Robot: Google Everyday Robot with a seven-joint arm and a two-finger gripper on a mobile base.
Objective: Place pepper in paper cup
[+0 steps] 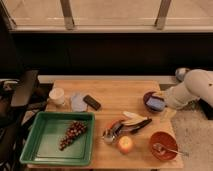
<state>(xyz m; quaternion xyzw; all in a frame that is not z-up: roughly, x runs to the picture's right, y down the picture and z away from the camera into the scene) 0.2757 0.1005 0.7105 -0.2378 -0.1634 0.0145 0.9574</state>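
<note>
The gripper (pixel 165 98) hangs at middle right, just beside a dark bowl (pixel 149 98); it stands open. The pepper (pixel 113 124) lies on the table (pixel 120 92) at lower centre, well apart from the cup (pixel 56 95) at middle left.

Carrying on the wooden surface (pixel 120 99) a cup (pixel 56 95), plate (pixel 78 102) and dark block (pixel 92 102) back left, green tray (pixel 36 144) front left, pepper (pixel 114 124) mid-cluster, fruit (pixel 125 145) and orange bowl (pixel 154 141) in front. Holding the pincer (pixel 163 98) just beside the dark bowl (pixel 146 100) at right.
</note>
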